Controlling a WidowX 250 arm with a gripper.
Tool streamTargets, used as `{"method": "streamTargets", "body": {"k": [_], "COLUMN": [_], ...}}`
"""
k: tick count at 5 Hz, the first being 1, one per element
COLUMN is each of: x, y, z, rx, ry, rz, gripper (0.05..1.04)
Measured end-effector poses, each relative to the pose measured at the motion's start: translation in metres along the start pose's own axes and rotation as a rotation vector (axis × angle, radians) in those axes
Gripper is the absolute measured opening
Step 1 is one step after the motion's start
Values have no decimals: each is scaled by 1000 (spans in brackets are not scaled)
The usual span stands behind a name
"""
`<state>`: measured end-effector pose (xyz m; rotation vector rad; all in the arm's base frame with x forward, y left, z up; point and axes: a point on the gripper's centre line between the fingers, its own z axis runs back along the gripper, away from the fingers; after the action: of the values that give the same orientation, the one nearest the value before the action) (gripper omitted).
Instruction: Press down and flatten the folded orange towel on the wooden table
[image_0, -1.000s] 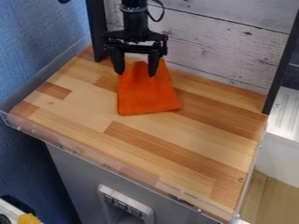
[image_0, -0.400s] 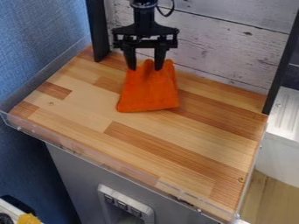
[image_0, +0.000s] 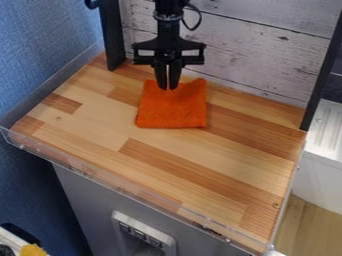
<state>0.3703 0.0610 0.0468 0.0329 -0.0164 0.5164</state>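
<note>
Since the orange cloth (image_0: 172, 109) on the counter (image_0: 220, 165) near the plank wall (image_0: 247, 55) looks light and floppy, its wallward edge suits pinching, and there the claw (image_0: 167, 88) is clenched, whether on fabric I cannot tell.

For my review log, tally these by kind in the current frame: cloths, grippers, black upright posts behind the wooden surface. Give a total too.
Orange cloth: 1
Black gripper: 1
Black upright posts: 2
Total: 4

Wood-strip tabletop (image_0: 100, 125) w/ clear edging (image_0: 127, 191); whitewashed plank wall (image_0: 260, 55) behind, blue wall (image_0: 43, 45) at L.
</note>
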Motion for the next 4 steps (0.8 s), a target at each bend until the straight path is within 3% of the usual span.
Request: {"method": "streamTargets", "body": {"k": [1, 4], "x": [-1, -10], "y": [0, -13], "z": [-6, -20], "rx": [6, -13], "ry": [14, 38], "rz": [6, -15], "gripper": [65, 59]}}
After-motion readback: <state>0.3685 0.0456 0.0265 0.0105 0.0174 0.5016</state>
